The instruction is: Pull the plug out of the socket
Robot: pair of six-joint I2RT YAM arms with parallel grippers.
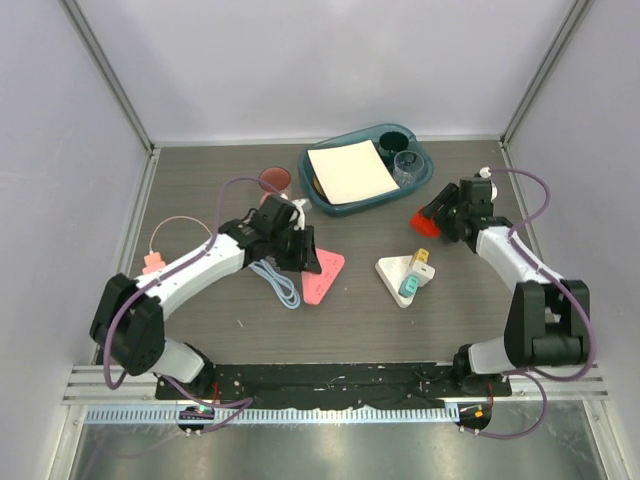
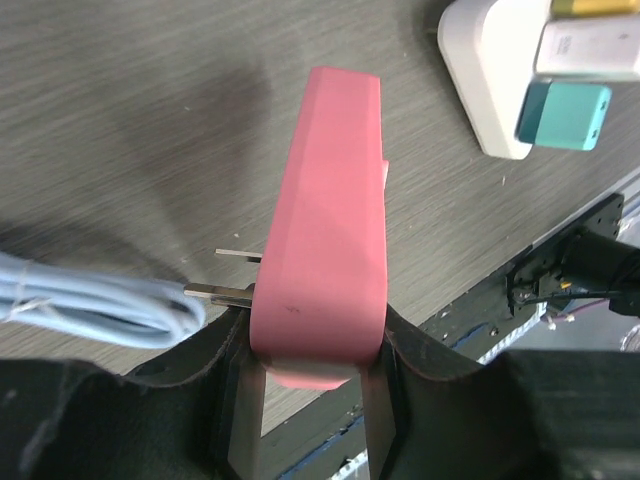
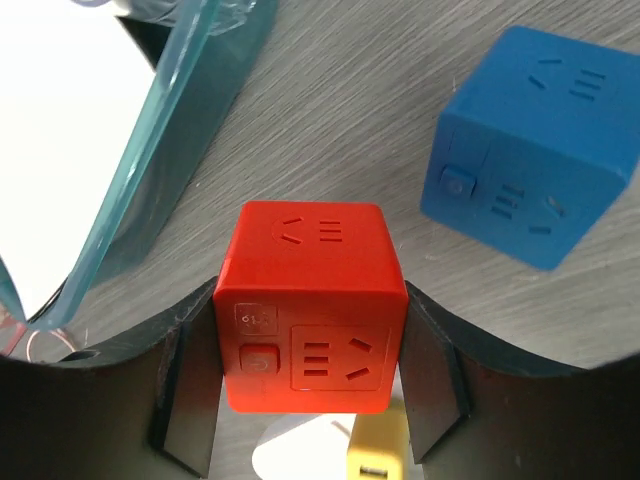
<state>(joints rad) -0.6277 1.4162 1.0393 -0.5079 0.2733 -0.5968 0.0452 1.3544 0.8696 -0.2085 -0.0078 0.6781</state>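
The small pink plug [image 1: 152, 263] lies at the table's far left with its thin pink cord [image 1: 180, 222] looping behind it, away from both grippers. A coiled pale-blue cord [image 1: 279, 286] shows, under my left arm. In the left wrist view the pink triangle has bare metal prongs [image 2: 215, 293]. My left gripper [image 1: 303, 255] [image 2: 312, 370] is shut on the flat pink triangle [image 1: 322, 276] [image 2: 325, 230]. My right gripper [image 1: 436, 222] [image 3: 310, 340] is shut on a red cube [image 1: 424, 217] [image 3: 312, 300].
A white triangular board [image 1: 392, 270] with yellow and teal adapters sits centre right. A blue cube [image 3: 530, 150] lies beyond the red one. A teal tray [image 1: 322, 196] with paper, a dark cup and a glass stands at the back. A reddish dish [image 1: 274, 180] sits beside it.
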